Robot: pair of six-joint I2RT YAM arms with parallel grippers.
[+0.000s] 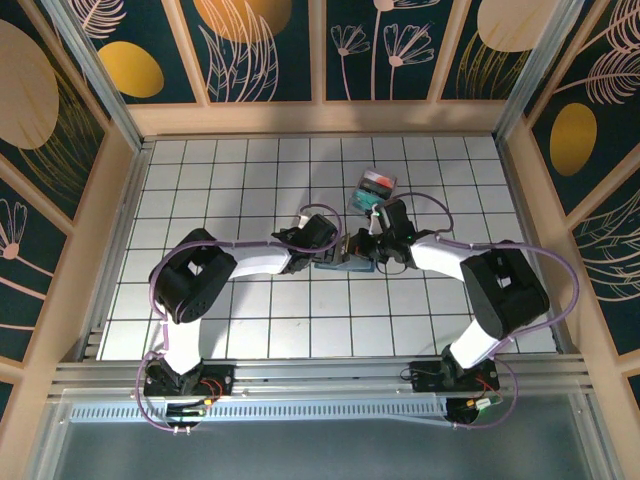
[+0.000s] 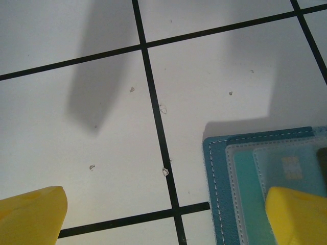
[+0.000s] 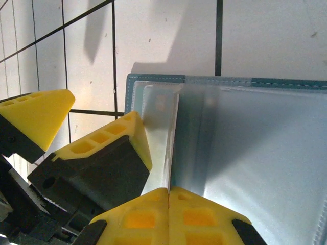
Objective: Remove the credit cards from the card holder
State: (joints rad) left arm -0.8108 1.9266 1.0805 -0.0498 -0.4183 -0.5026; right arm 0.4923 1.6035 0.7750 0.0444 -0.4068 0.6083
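Right tool [image 3: 168,191] seemingly pinches the card holder [image 3: 245,143].

Tabletop [image 1: 230,190]: white, ruled with black lines into squares, walled in pale wood on the left, far and right edges.

Item 1: card holder [image 1: 340,264] [image 2: 218,178] [image 3: 153,80], slate-blue with pale stitching, lying open and flat near the middle of the tabletop, clear pockets facing up.

Item 2: clear tray [image 1: 375,185] with red and teal contents, right of centre towards the far edge, near the card holder but apart from it.

Item 3: a few tiny pale specks [image 2: 163,108] scattered on the bare surface left of the card holder.
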